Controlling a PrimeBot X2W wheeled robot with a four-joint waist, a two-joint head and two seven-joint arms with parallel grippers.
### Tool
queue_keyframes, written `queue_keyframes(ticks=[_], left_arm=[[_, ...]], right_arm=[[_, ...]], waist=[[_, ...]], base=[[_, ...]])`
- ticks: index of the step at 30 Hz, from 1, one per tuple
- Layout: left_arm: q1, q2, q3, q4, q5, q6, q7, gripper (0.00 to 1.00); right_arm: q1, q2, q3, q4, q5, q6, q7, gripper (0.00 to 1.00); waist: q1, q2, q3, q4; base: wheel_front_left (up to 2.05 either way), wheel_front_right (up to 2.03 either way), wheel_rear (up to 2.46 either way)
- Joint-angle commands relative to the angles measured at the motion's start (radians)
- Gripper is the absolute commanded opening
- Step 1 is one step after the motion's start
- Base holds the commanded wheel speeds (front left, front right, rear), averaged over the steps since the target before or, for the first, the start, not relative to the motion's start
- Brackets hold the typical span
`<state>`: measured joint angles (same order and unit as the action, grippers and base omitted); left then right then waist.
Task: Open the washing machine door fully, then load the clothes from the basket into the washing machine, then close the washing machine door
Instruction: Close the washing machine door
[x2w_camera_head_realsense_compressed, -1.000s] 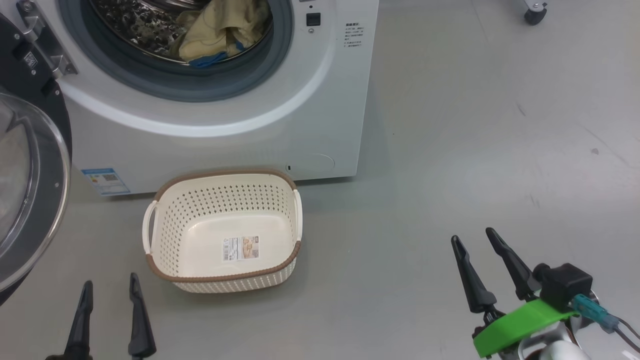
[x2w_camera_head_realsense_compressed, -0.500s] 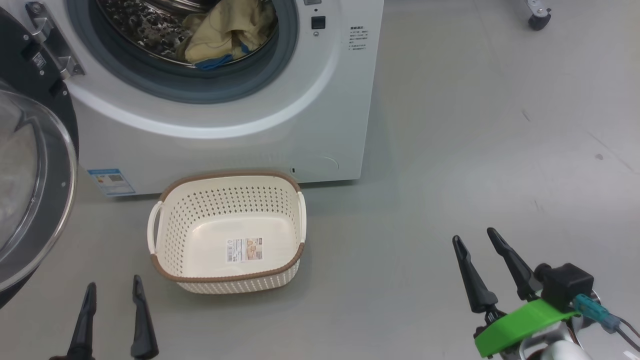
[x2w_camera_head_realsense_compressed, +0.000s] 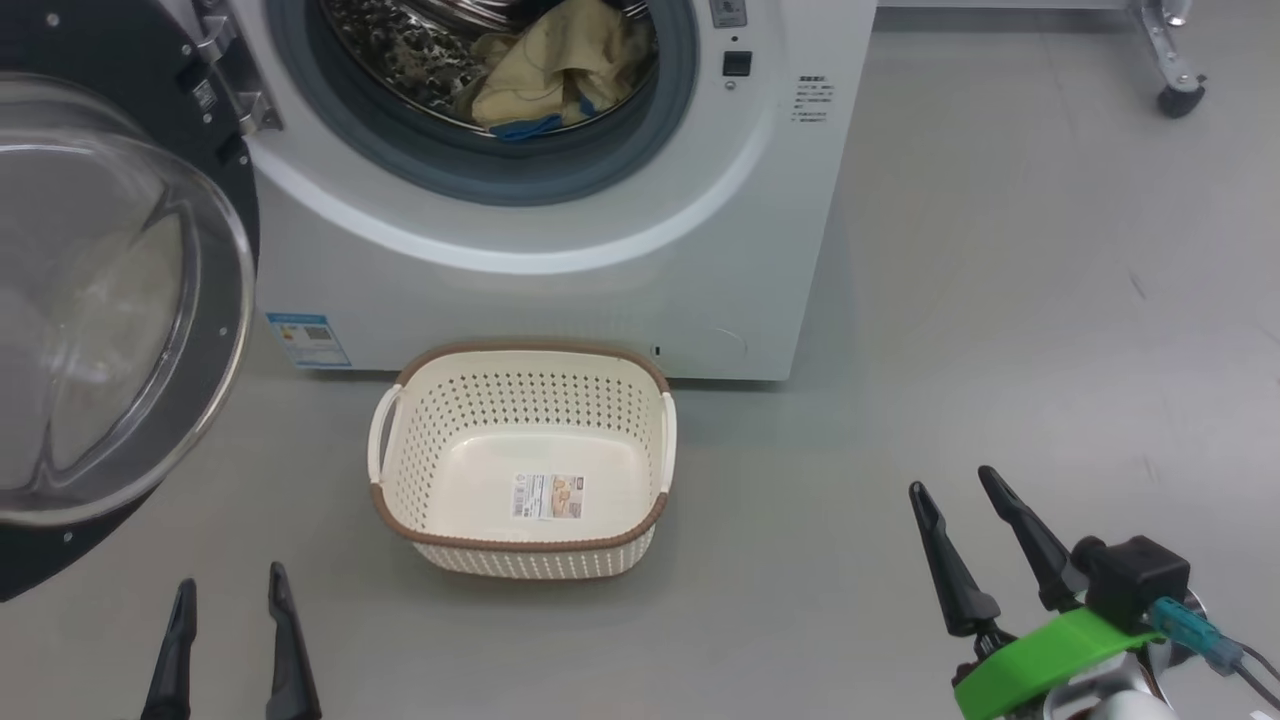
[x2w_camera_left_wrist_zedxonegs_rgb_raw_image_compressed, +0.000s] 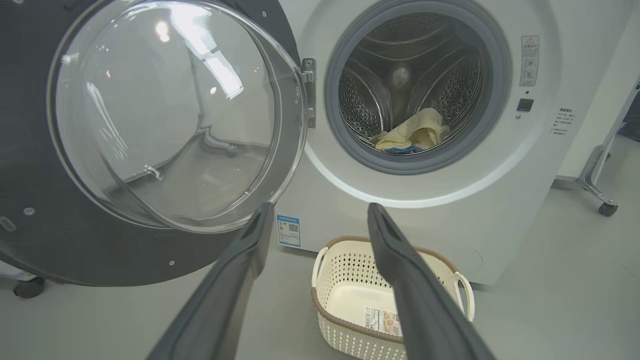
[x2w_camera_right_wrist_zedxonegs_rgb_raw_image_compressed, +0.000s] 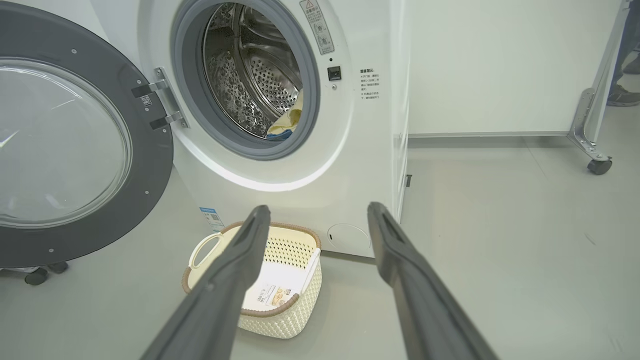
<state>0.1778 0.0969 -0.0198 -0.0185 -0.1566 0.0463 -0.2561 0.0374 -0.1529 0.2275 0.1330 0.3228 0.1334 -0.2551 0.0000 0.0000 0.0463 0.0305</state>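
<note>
The white washing machine (x2w_camera_head_realsense_compressed: 560, 290) (x2w_camera_left_wrist_zedxonegs_rgb_raw_image_compressed: 440, 220) (x2w_camera_right_wrist_zedxonegs_rgb_raw_image_compressed: 360, 165) stands with its door (x2w_camera_head_realsense_compressed: 110, 300) (x2w_camera_left_wrist_zedxonegs_rgb_raw_image_compressed: 170, 120) (x2w_camera_right_wrist_zedxonegs_rgb_raw_image_compressed: 65, 145) swung wide to the left. Pale yellow clothes (x2w_camera_head_realsense_compressed: 565, 65) (x2w_camera_left_wrist_zedxonegs_rgb_raw_image_compressed: 415, 135) (x2w_camera_right_wrist_zedxonegs_rgb_raw_image_compressed: 290, 120) with a blue piece lie inside the steel drum. The cream basket (x2w_camera_head_realsense_compressed: 420, 450) (x2w_camera_left_wrist_zedxonegs_rgb_raw_image_compressed: 345, 265) (x2w_camera_right_wrist_zedxonegs_rgb_raw_image_compressed: 290, 250) sits on the floor before the machine, holding just its label sticker. My left gripper (x2w_camera_head_realsense_compressed: 232, 588) (x2w_camera_left_wrist_zedxonegs_rgb_raw_image_compressed: 320, 212) is open, low and left of the basket. My right gripper (x2w_camera_head_realsense_compressed: 953, 484) (x2w_camera_right_wrist_zedxonegs_rgb_raw_image_compressed: 317, 212) is open, well to the basket's right. Nothing is between either pair of fingers.
Grey floor (x2w_camera_head_realsense_compressed: 1000, 300) stretches to the machine's right. A metal frame leg on a caster (x2w_camera_head_realsense_compressed: 1175, 95) (x2w_camera_right_wrist_zedxonegs_rgb_raw_image_compressed: 597, 165) (x2w_camera_left_wrist_zedxonegs_rgb_raw_image_compressed: 606, 207) stands at the far right. A white wall panel (x2w_camera_right_wrist_zedxonegs_rgb_raw_image_compressed: 500, 65) runs behind. More casters (x2w_camera_right_wrist_zedxonegs_rgb_raw_image_compressed: 37, 275) show under the open door.
The head camera has turned, so the whole scene has shifted right in view. Both grippers stay open and low, and the basket and the door hold their places.
</note>
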Motion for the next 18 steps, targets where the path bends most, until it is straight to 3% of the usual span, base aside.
queue_keyframes(ticks=[1, 18], left_arm=[[-0.016, -0.002, 0.034, -0.029, 0.011, 0.007, -0.006, 1.00], [-0.020, -0.017, 0.041, -0.026, -0.003, 0.013, -0.006, 1.00]], right_arm=[[-0.022, -0.021, 0.016, -0.034, -0.006, -0.003, -0.007, 1.00], [-0.041, -0.026, 0.030, -0.031, -0.008, -0.003, -0.007, 1.00]], waist=[[0.0000, 0.0000, 0.000, 0.029], [0.0000, 0.0000, 0.008, 0.211]], base=[[0.00, 0.00, 0.00], [0.00, 0.00, 0.00]])
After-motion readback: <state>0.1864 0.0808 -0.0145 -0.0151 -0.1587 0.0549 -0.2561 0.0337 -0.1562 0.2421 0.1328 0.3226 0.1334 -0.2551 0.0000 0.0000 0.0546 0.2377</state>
